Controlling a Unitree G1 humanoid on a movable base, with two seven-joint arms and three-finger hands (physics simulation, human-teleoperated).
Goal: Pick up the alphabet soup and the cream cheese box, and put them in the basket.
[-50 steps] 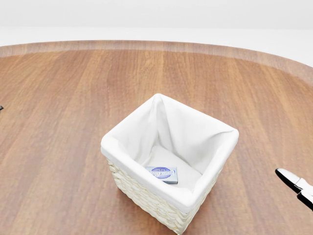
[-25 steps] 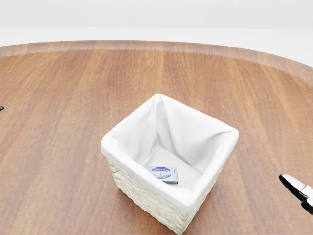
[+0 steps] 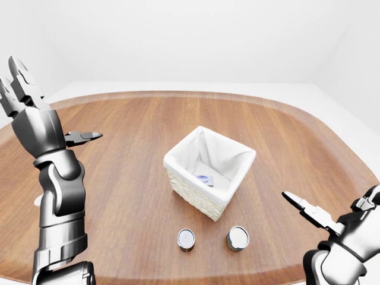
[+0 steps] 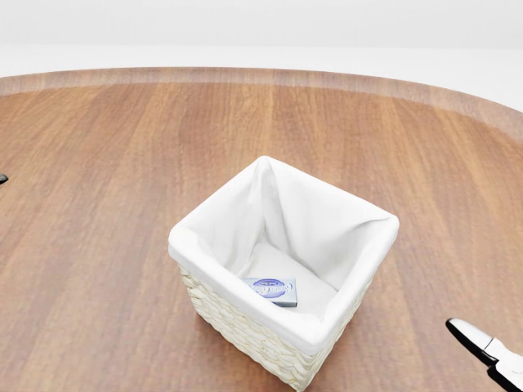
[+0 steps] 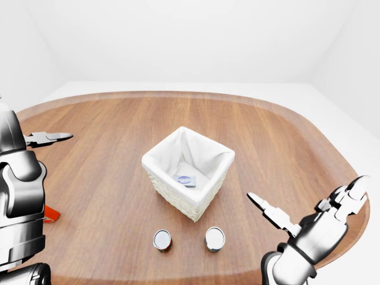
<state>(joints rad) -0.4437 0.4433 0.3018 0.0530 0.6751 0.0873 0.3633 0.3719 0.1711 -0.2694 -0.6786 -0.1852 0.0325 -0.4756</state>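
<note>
Where white cloth lines woven basket (image 4: 270,347) | flat cream cheese box (image 4: 272,291) inside

The left hand (image 3: 32,113) is raised at the frame's left edge, fingers spread; the right hand (image 5: 309,228) sits low at lower right, fingers extended.

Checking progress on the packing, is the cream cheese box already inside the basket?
Yes, the cream cheese box lies on the white liner at the bottom of the basket.
</note>
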